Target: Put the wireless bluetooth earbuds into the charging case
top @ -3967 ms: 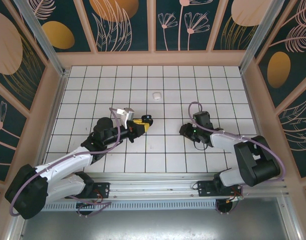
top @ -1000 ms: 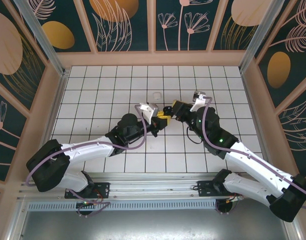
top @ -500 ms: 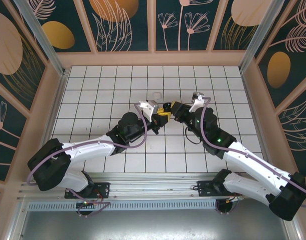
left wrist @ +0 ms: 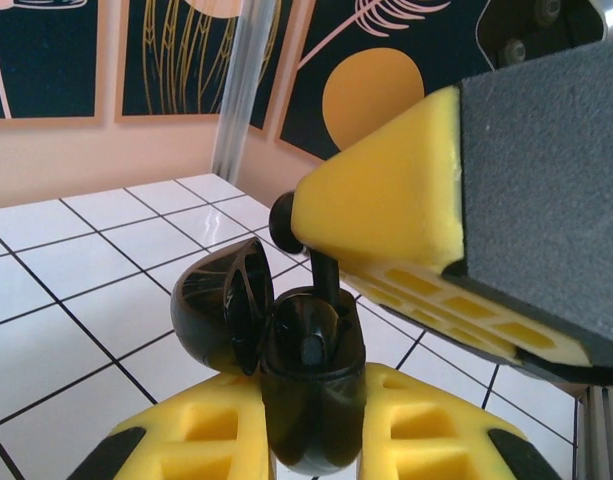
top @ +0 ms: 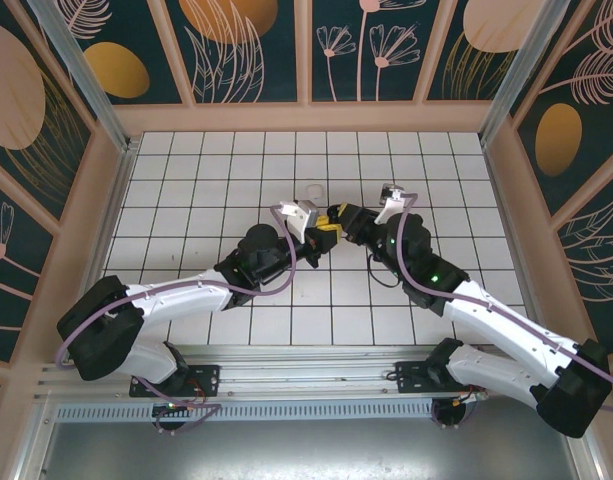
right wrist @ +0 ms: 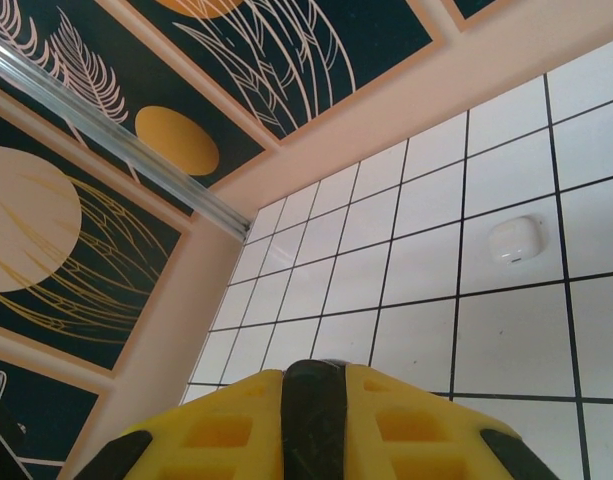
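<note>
L gripper (left wrist: 311, 425) is clamped on the black case (left wrist: 312, 385), holding it upright off the tiled table (top: 236, 160) w/ the lid (left wrist: 218, 308) flipped open to one side. That leaves the case mouth facing up and free. Judged reason: a case held in the air stays fixed and can't skid on the tiles when pushed from above.

R gripper (top: 338, 214) is closed on a black earbud (left wrist: 283, 216). The round head sticks out past the yellow fingertip and the stem hangs straight down. The stem tip is at the case mouth or just inside; can't tell if it's seated. Stem-down fits the socket's direction, so the bud prob. only needs a straight push. The R wrist cam has a dark object pinched between its yellow fingers, which agrees w/ the grip.

A small white case (right wrist: 514, 240) lies closed on a tile further back, apart from both arms and not in use.

Vs 4 s ago: the arms were well apart then, L gripper lower and to the left, R arm folded back near its own side. At 1 s ago both had come to mid-table but w/ a gap between the fingertips. Now R is closer in, its tip over the case. The white case hasn't moved.
</note>
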Motion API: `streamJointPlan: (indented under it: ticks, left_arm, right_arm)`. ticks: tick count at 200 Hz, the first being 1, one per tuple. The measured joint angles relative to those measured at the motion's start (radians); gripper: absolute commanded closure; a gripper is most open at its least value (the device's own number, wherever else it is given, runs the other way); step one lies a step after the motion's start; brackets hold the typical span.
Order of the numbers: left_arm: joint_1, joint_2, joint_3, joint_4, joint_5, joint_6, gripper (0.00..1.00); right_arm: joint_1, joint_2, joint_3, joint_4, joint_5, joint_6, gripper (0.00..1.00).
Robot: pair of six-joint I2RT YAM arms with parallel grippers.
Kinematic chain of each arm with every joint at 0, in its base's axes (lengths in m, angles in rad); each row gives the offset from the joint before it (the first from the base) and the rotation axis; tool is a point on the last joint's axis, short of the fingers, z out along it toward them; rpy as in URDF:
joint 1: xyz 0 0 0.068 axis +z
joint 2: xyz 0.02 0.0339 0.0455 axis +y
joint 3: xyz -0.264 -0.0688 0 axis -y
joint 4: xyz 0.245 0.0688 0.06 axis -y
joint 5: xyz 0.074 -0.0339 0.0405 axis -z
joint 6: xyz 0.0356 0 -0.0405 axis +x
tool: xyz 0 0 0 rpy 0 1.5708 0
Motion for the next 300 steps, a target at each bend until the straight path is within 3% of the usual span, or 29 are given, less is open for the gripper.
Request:
streamJointPlan:
  ticks: [300]
  left_arm:
    - [-0.005,-0.017,0.003,-0.058,-0.047,0.049,1.0]
  right_arm:
    - [0.018,0.005,0.019,-0.071,-0.003,0.009,0.72]
